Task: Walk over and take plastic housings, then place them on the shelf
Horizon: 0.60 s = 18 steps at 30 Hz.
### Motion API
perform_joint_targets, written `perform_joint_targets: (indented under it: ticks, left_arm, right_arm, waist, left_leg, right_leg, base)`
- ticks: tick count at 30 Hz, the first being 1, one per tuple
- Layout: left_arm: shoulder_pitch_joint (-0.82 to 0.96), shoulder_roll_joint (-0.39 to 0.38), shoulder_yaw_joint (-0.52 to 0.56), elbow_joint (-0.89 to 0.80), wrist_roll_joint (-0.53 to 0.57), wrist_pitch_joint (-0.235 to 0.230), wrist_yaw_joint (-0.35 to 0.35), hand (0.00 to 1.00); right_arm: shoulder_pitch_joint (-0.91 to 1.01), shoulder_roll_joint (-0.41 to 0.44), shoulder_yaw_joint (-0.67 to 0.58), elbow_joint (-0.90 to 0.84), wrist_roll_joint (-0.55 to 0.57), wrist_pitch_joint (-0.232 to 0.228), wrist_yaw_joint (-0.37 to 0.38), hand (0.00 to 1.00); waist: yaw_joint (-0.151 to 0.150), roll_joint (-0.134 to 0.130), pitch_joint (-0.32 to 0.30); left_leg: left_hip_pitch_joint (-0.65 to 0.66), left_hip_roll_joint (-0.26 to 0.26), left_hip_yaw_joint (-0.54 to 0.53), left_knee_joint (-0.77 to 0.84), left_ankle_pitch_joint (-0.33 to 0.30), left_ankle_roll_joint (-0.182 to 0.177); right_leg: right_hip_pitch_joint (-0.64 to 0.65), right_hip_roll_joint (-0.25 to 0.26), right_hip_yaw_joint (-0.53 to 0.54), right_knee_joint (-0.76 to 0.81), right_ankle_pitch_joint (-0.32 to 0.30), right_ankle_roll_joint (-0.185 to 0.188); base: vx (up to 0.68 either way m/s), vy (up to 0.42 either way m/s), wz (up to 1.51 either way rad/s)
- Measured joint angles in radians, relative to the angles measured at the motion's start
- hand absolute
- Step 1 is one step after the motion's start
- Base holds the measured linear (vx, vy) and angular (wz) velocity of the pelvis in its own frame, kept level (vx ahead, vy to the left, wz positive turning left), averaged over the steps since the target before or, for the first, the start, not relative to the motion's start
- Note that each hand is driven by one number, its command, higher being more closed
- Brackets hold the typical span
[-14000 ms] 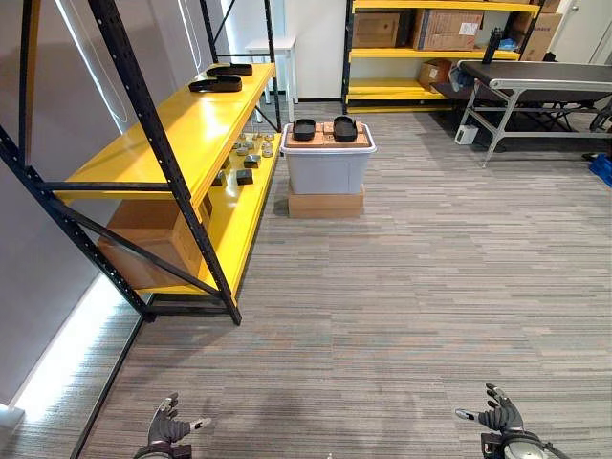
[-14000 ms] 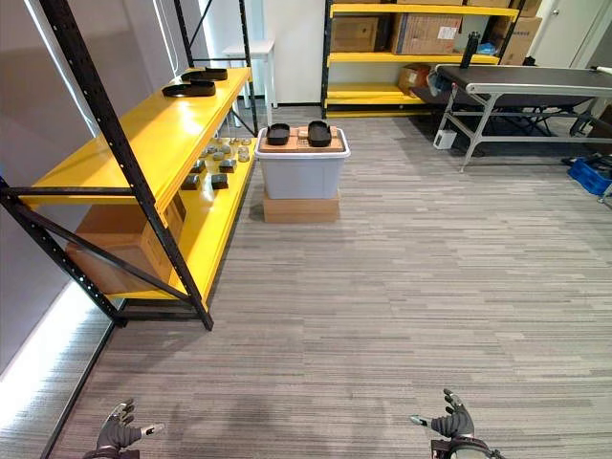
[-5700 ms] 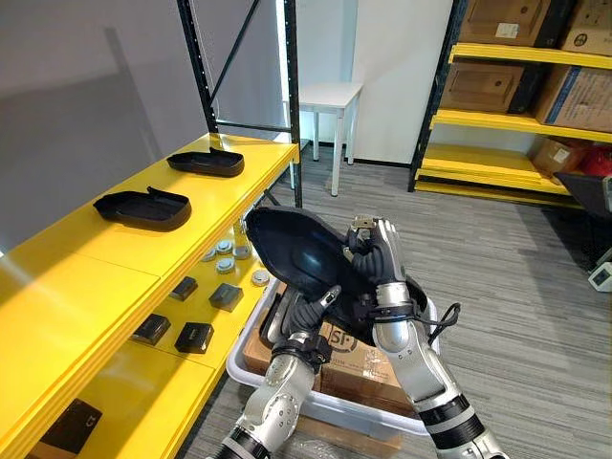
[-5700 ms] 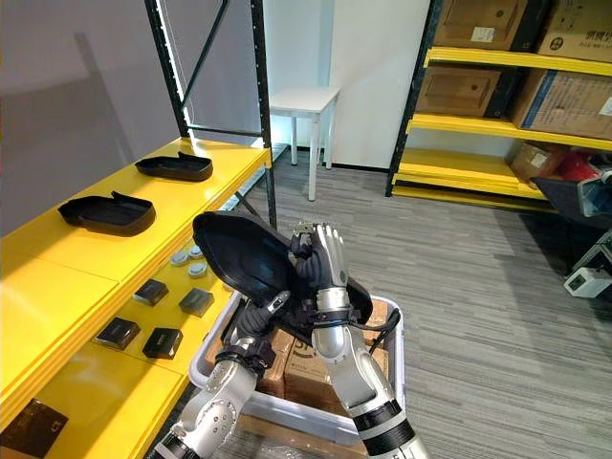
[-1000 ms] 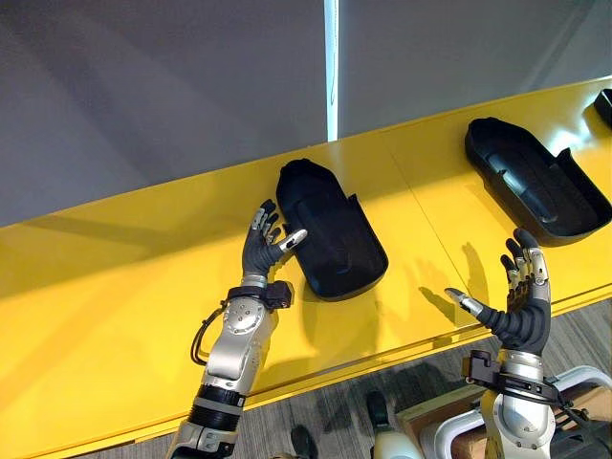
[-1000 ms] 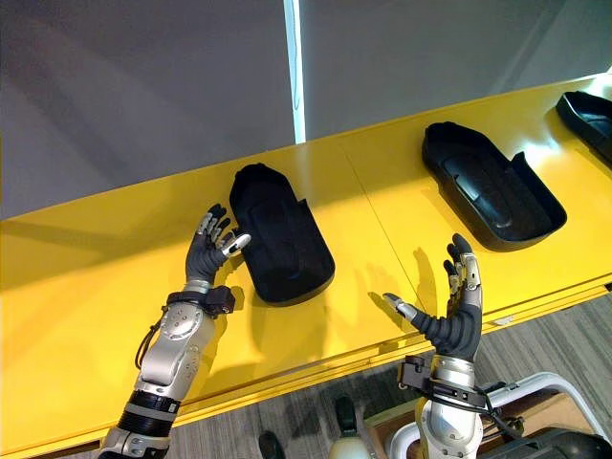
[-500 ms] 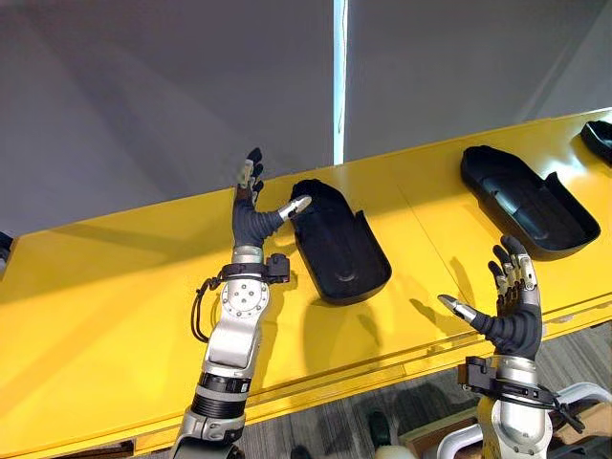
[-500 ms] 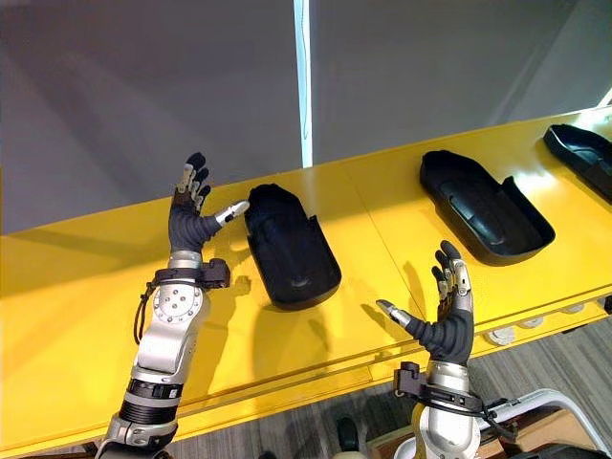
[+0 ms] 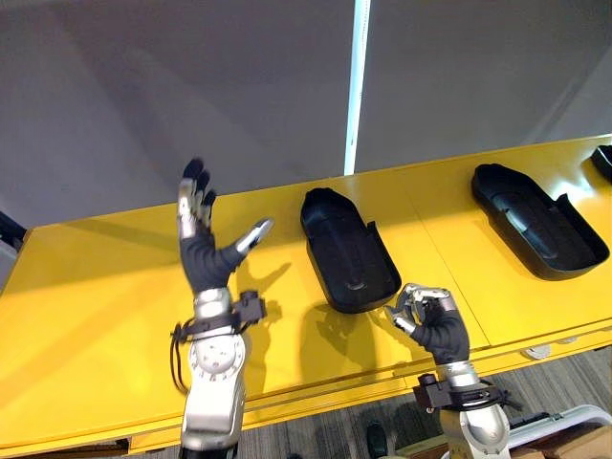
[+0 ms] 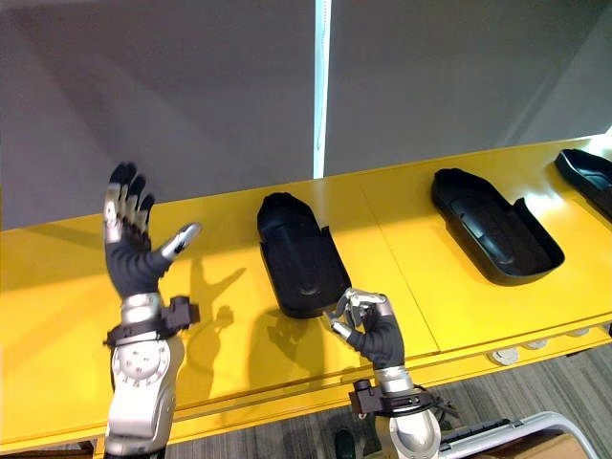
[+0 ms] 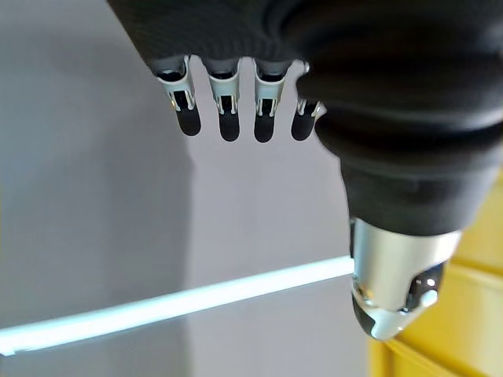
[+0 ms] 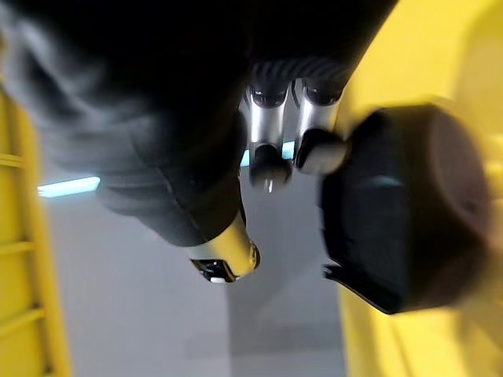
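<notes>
A black plastic housing (image 9: 349, 251) lies hollow side up on the yellow shelf (image 9: 105, 316), with no hand on it. My left hand (image 9: 203, 256) is raised above the shelf to the housing's left, open, fingers straight (image 11: 228, 118) and thumb spread. My right hand (image 9: 435, 325) hovers by the shelf's front edge, just right of the housing's near end, with its fingers curled (image 12: 269, 161) and nothing in them. The same housing (image 12: 401, 228) shows past those fingers. A second housing (image 9: 537, 220) rests farther right and a third (image 10: 585, 177) at the shelf's right end.
A grey wall (image 9: 143, 96) with a bright vertical light strip (image 9: 356, 86) backs the shelf. Small round parts (image 10: 505, 356) lie on a lower shelf under the front edge at the right. Bare yellow shelf stretches left of the nearest housing.
My left hand has risen from beside the housing and stands higher and farther left. My right hand has curled from open and moved left toward the housing's near end. The camera shifted slightly.
</notes>
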Motion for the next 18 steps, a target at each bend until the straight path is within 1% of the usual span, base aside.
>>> perform_joint_targets:
  ticks: [1,3,4,7,9,12,15,18]
  left_arm:
    - [0.03,-0.003,0.001,-0.009,0.006,-0.003,0.004,0.0]
    - [0.108,-0.009,0.008,-0.013,0.016,-0.032,0.021,0.0]
    - [0.122,-0.012,0.011,-0.014,0.016,-0.036,0.023,0.0]
    - [0.188,-0.021,0.037,-0.018,0.01,-0.069,0.046,0.0]
    - [0.213,-0.022,0.049,-0.021,0.0,-0.075,0.05,0.0]
    - [0.233,-0.023,0.05,-0.032,-0.031,-0.085,0.056,0.0]
    - [0.234,-0.024,0.054,-0.032,-0.055,-0.096,0.057,0.0]
    - [0.235,-0.025,0.068,-0.037,-0.082,-0.102,0.058,0.0]
  right_arm:
    - [0.002,0.0,0.007,0.012,0.0,-0.001,-0.001,1.0]
    - [0.014,-0.001,0.016,0.052,-0.004,-0.009,-0.017,1.0]
    - [0.017,-0.002,0.016,0.063,-0.005,-0.011,-0.021,1.0]
    - [0.013,-0.008,0.018,0.115,-0.043,-0.012,-0.054,1.0]
    - [0.01,-0.015,0.024,0.135,-0.044,-0.012,-0.072,1.0]
    - [-0.027,-0.017,0.041,0.189,-0.067,-0.015,-0.096,1.0]
    - [-0.079,-0.017,0.053,0.229,-0.092,-0.016,-0.132,1.0]
    - [-0.129,-0.016,0.054,0.264,-0.128,-0.021,-0.167,1.0]
  waist:
    - [0.003,-0.002,-0.001]
    - [0.023,-0.008,-0.005]
    - [0.027,-0.008,-0.006]
    - [0.031,-0.01,-0.008]
    - [0.042,-0.013,-0.01]
    - [0.043,-0.02,-0.014]
    - [0.05,-0.025,-0.017]
    - [0.051,-0.026,-0.017]
  left_leg:
    - [-0.001,-0.001,-0.004,-0.001,0.0,0.0]
    - [-0.003,-0.007,-0.021,-0.005,0.002,0.003]
    - [-0.005,-0.008,-0.025,-0.005,0.003,0.004]
    - [-0.016,-0.011,-0.057,-0.011,0.012,0.003]
    - [-0.016,-0.011,-0.059,-0.012,0.012,0.003]
    - [-0.022,-0.012,-0.078,-0.012,0.013,0.004]
    - [-0.028,-0.013,-0.088,-0.013,0.016,0.004]
    - [-0.037,-0.014,-0.108,-0.013,0.021,0.005]
  right_leg:
    - [0.001,-0.001,-0.002,0.0,-0.002,0.002]
    - [0.006,-0.008,-0.012,0.0,-0.014,0.003]
    - [0.007,-0.01,-0.019,0.0,-0.016,0.003]
    - [0.008,-0.015,-0.055,0.0,-0.017,0.004]
    - [0.009,-0.015,-0.058,0.0,-0.018,0.003]
    - [0.012,-0.017,-0.075,0.0,-0.02,0.003]
    - [0.012,-0.019,-0.089,0.0,-0.023,0.002]
    - [0.013,-0.022,-0.109,0.001,-0.027,0.003]
  base:
    - [-0.02,0.003,0.19]
    - [-0.01,0.006,0.21]
    - [-0.02,0.005,0.27]
    - [-0.01,0.009,0.29]
    - [-0.01,0.013,0.09]
    - [-0.01,0.014,0.15]
    - [-0.02,0.01,0.12]
    - [-0.02,0.008,0.17]
